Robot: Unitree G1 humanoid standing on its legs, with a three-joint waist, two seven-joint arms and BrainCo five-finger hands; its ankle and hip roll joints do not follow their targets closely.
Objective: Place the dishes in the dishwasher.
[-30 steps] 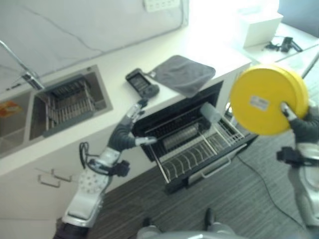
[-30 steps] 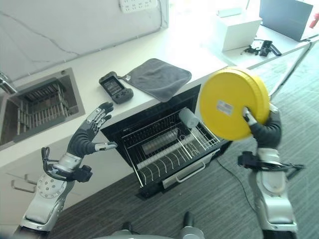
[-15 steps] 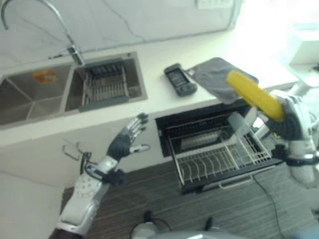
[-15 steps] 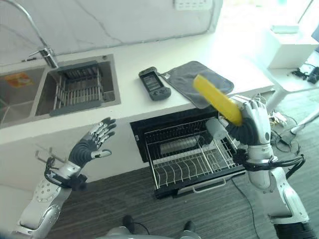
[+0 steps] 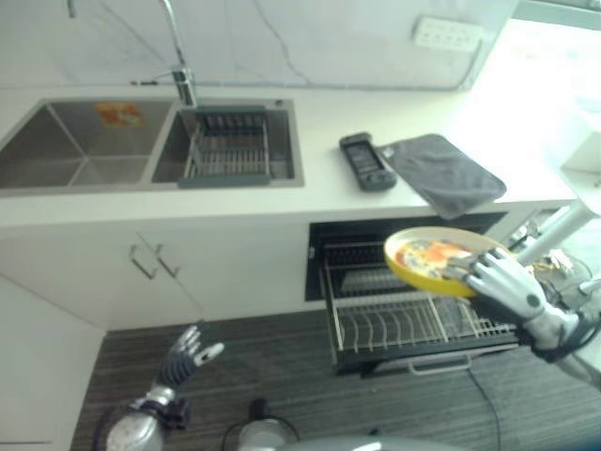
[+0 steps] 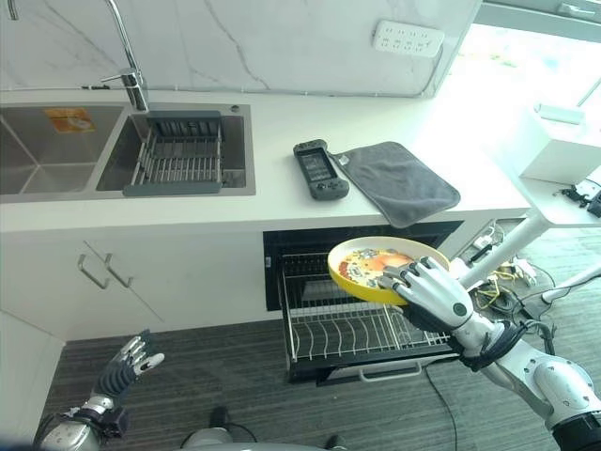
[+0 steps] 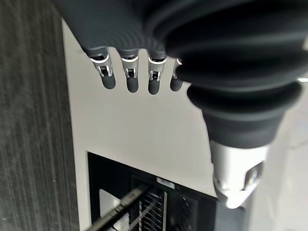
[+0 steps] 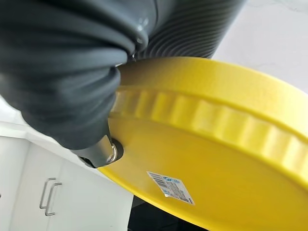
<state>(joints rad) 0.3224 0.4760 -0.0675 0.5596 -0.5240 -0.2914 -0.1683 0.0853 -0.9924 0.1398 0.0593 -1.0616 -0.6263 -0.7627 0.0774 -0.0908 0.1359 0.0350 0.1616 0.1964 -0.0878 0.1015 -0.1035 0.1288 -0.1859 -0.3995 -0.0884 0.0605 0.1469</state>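
Right eye view gives me the right hand [image 6: 434,291] with fingers curled over the rim of the yellow plate [image 6: 369,266], thumb underneath, pinching it nearly level, face up, just above the pulled-out dishwasher rack [image 6: 349,328]. My left hand [image 6: 126,362] hangs low, well away from the rack beside the white cabinet [image 6: 160,277], fingers straight and spread, holding nothing.

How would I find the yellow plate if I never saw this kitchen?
Find the long white counter with the sink. Under its right end the dishwasher's wire rack is pulled out. The right hand holds the yellow plate above that rack, the only bright yellow thing, with a colourful picture inside.
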